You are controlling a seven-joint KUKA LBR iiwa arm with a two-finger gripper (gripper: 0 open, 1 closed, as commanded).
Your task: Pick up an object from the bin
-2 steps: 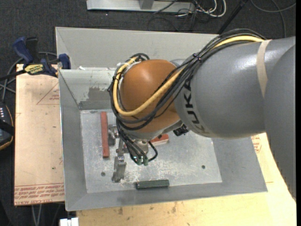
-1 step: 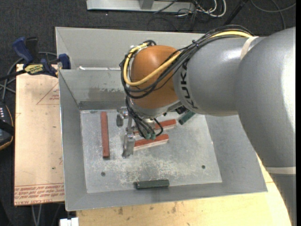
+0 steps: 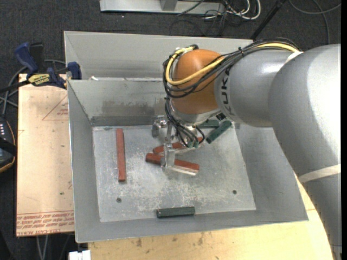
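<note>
Camera view: end effector sits low among small red blocks right of the long red bar, its opening impossible to tell; blocks apparently unlifted, so grasp and raise remain.

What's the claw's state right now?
Claw: cannot be told whether open or closed; it sits low at the red-brown blocks.

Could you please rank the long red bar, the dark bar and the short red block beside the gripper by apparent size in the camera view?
1. long red bar, on the left: largest.
2. dark bar, lowest in the view: shorter.
3. short red block: looks smallest, but the gripper covers part of it, so this is unsure.
</note>
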